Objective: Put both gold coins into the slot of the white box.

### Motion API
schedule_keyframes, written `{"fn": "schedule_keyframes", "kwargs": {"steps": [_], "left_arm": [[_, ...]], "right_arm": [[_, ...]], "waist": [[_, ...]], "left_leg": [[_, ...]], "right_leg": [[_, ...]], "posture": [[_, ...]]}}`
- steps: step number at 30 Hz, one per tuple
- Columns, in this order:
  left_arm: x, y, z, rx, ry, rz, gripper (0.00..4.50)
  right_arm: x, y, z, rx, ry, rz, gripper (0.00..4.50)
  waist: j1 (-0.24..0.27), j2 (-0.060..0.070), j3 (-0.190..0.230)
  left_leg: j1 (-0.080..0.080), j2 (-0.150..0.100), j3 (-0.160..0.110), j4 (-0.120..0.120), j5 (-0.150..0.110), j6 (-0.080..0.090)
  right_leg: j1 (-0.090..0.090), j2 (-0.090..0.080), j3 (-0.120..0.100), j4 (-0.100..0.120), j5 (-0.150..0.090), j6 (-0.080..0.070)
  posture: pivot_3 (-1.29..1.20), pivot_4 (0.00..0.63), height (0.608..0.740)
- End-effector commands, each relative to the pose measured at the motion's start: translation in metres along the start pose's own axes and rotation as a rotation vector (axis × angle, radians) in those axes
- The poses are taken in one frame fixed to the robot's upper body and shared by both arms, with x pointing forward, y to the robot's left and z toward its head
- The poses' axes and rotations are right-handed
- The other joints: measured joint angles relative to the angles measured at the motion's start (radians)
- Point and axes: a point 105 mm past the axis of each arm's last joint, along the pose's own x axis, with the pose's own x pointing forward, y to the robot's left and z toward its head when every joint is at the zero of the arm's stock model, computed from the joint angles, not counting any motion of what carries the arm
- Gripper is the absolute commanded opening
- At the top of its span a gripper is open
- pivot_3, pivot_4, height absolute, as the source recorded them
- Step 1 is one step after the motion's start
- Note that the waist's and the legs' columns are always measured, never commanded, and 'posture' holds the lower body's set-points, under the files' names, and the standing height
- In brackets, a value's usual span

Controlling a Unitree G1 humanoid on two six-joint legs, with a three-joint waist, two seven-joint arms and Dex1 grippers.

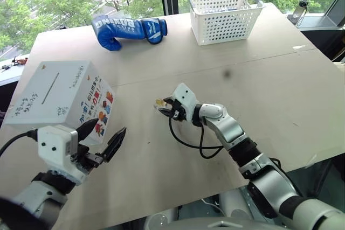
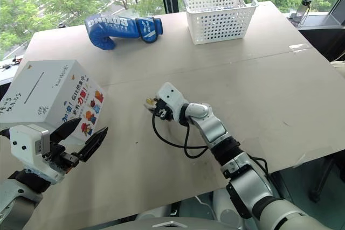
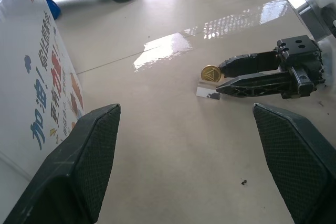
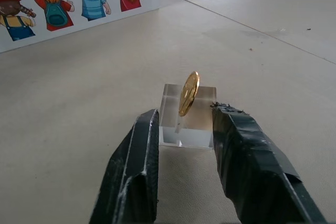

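The white box (image 1: 59,92) stands at the table's left, its dark slot (image 1: 50,88) on top and a cartoon-sticker side facing the middle. One gold coin (image 4: 189,93) stands on edge in a small clear block (image 4: 181,129) near the table's centre. My right gripper (image 4: 186,114) lies low over the table, open, its fingertips (image 3: 236,66) on either side of the block and just short of the coin. My left gripper (image 1: 105,133) hovers open beside the box's sticker side, holding nothing.
A blue boxing glove (image 1: 126,29) lies at the back left and a white lattice basket (image 1: 223,12) stands at the back centre. A black cable (image 1: 188,138) loops under my right wrist. A bottle (image 1: 299,9) stands beyond the back right corner.
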Motion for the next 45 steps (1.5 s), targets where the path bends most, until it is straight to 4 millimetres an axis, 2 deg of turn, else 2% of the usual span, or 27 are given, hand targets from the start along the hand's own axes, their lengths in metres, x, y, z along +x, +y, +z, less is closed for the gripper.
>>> {"fn": "schedule_keyframes", "kwargs": {"steps": [1,3,9,20,23,27,28,30,42,45], "left_arm": [[-0.001,0.0,0.003,0.018,-0.011,-0.002,4.12],[-0.001,0.001,0.003,0.019,-0.011,-0.002,4.12],[0.0,0.001,0.003,0.021,-0.013,-0.004,4.12],[0.0,0.002,0.003,0.021,-0.014,0.0,4.12],[-0.001,0.002,0.002,0.024,-0.007,0.002,4.12],[-0.001,0.002,0.0,0.027,-0.001,-0.001,4.12],[-0.001,0.002,0.0,0.027,-0.001,-0.001,4.12],[-0.001,0.002,0.001,0.027,-0.003,-0.004,4.12],[0.001,0.001,0.0,0.03,-0.005,-0.008,4.12],[0.001,0.001,0.0,0.03,-0.004,-0.007,4.12]], "right_arm": [[-0.001,0.001,0.021,-0.038,-0.075,-0.004,3.28],[0.0,0.002,0.025,-0.04,-0.088,-0.002,4.19],[0.004,0.007,0.038,-0.052,-0.135,0.014,4.19],[0.019,0.006,0.037,-0.01,-0.142,-0.008,4.19],[0.02,0.006,0.034,-0.012,-0.135,-0.005,3.27],[0.019,0.006,0.029,-0.01,-0.123,-0.004,1.39],[0.019,0.006,0.029,-0.01,-0.123,-0.004,0.78],[0.018,0.007,0.028,-0.013,-0.117,-0.001,0.07],[0.016,0.007,0.019,-0.008,-0.079,0.015,0.02],[0.016,0.005,0.026,0.015,-0.108,-0.001,0.02]], "waist": [[0.0,0.0,0.0],[0.0,0.0,0.0],[0.0,0.0,0.0],[0.0,0.0,0.0],[0.0,0.0,0.0],[-0.001,0.0,0.0],[0.0,0.0,0.0],[0.0,0.0,0.0],[-0.001,0.0,0.0],[-0.001,0.0,0.0]], "left_leg": [[0.0,0.0,0.0,0.0,0.0,0.0],[0.0,0.0,0.0,0.0,0.0,0.0],[0.0,0.0,0.0,0.0,0.0,0.0],[0.0,0.0,0.0,0.0,0.0,0.0],[0.0,0.0,0.0,0.0,0.0,0.0],[0.0,0.0,0.0,0.0,0.0,0.0],[0.0,0.0,0.0,0.0,0.0,0.0],[0.0,0.0,0.0,0.0,0.0,0.0],[0.0,0.0,0.0,0.0,0.0,0.0],[0.0,0.0,0.0,0.0,0.0,0.0]], "right_leg": [[0.0,0.0,0.0,0.0,0.0,0.0],[0.0,0.0,0.0,0.0,0.0,0.0],[0.0,0.0,0.0,0.0,0.0,0.0],[0.0,0.0,0.0,0.0,0.0,0.0],[0.0,0.0,0.0,0.0,0.0,0.0],[0.0,0.0,0.0,0.0,0.0,0.0],[0.0,0.0,0.0,0.0,0.0,0.0],[0.0,0.0,0.0,0.0,0.0,0.0],[0.0,0.0,0.0,0.0,0.0,0.0],[0.0,0.0,0.0,0.0,0.0,0.0]], "posture": [[0.0,0.15,0.721],[0.0,0.15,0.721],[0.0,0.15,0.721],[0.0,0.15,0.721],[0.0,0.15,0.721],[0.0,0.15,0.721],[0.0,0.15,0.721],[0.0,0.15,0.721],[0.0,0.15,0.721],[0.0,0.15,0.721]]}}
